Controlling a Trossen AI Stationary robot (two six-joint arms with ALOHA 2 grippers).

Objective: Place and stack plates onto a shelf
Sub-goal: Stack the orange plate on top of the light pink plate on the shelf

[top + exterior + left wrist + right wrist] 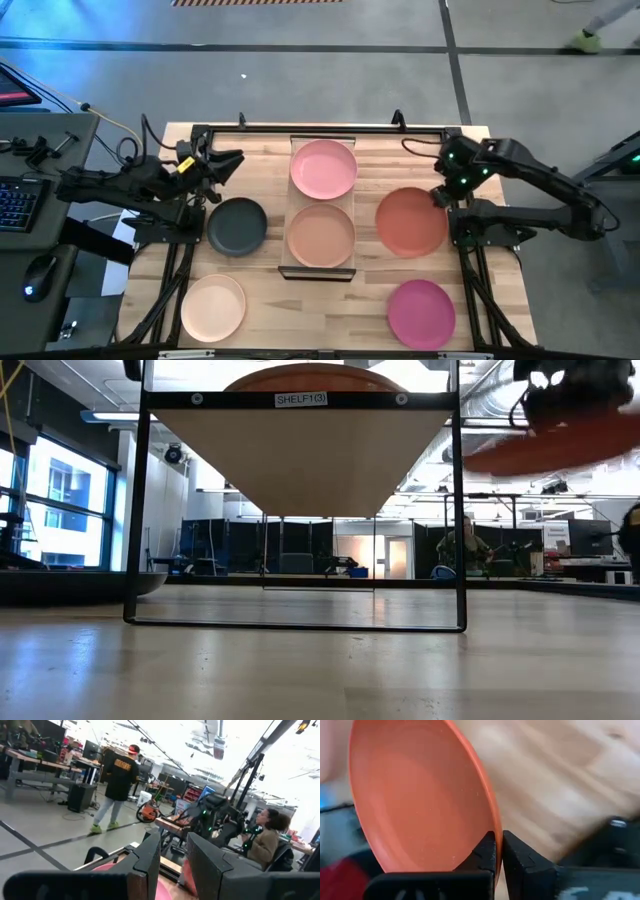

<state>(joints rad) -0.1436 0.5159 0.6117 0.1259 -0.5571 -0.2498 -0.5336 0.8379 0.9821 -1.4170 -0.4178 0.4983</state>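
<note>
High view. The long light-wood shelf (321, 272) with thin dark edging stood at the centre of the pale wooden tabletop (500, 290). It carried two round matte plates: the light pink plate (324, 168) toward 12 o'clock and the peach-tan plate (321, 235) toward 6 o'clock. The dark grey plate (237, 225) lay just off the shelf at 9 o'clock, the cream plate (213, 306) at 7 o'clock and the magenta plate (421, 313) at 5 o'clock. The coral red plate (411, 221) was at 3 o'clock, its rim at the right gripper (441, 197). The left gripper (232, 160) waited at 10 o'clock, near the grey plate.

Low view. The shelf's dark frame bore a label reading "SHELF1(3)" (301, 399); the coral red plate (555, 445) hung blurred above the table at 2 o'clock.

Left wrist view. The left gripper (173, 862) held nothing — its fingers stood slightly apart. A person in a dark top (119, 790) stood in the room beyond.

Right wrist view. The right gripper (498, 851) was closed on the coral red plate's (415, 795) rim — the plate was tilted.
</note>
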